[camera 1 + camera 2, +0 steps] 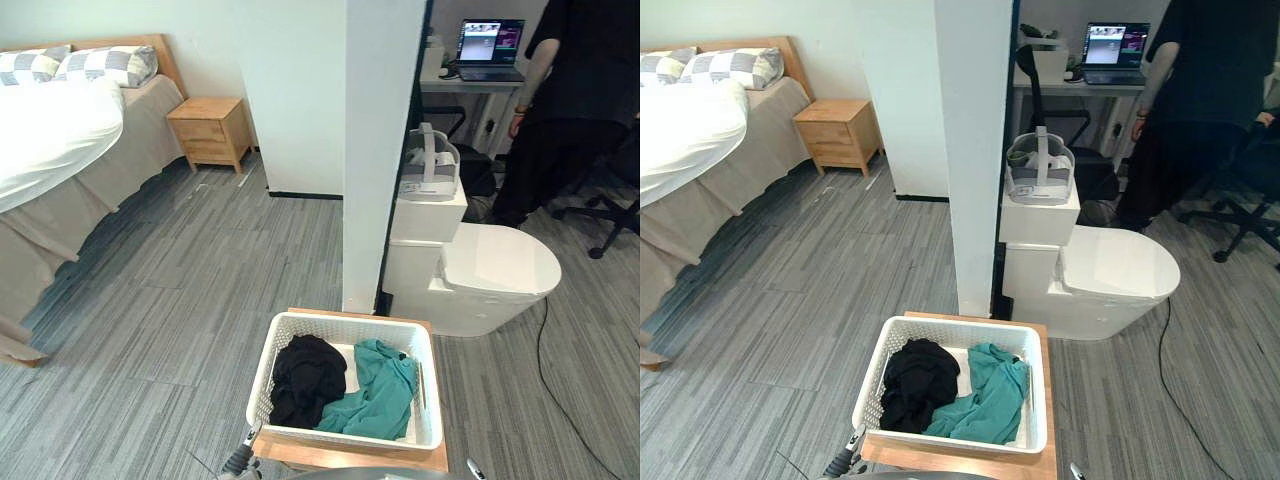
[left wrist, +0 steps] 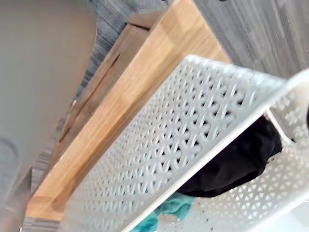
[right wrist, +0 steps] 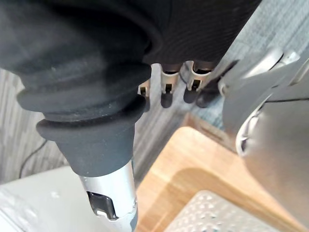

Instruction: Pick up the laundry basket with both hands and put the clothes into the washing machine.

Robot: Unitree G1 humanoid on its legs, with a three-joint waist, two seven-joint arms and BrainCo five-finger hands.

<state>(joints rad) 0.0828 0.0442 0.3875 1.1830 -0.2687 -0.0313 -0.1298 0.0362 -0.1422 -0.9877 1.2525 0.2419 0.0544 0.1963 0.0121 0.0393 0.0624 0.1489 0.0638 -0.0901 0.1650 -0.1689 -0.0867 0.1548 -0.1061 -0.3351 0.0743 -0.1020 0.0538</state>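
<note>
A white lattice laundry basket [image 1: 430, 400] stands on a low wooden stand [image 1: 350, 458] right in front of me. Inside it a black garment [image 1: 306, 378] lies on the left and a teal garment [image 1: 380, 400] on the right. A small part of my left hand [image 1: 240, 462] shows just outside the basket's near left corner; its wrist view looks along the basket wall [image 2: 159, 159]. My right hand [image 3: 165, 94] hangs beside the stand's near right corner [image 3: 193, 159], fingers relaxed and holding nothing.
A white partition wall [image 1: 380, 150] rises just behind the basket. Right of it stands a white toilet [image 1: 490, 275] with a headset [image 1: 432, 165] on its tank. A person in black [image 1: 565, 110] stands at a desk with a laptop [image 1: 490, 45]. Bed [image 1: 60, 140] and nightstand [image 1: 210, 130] are at the far left.
</note>
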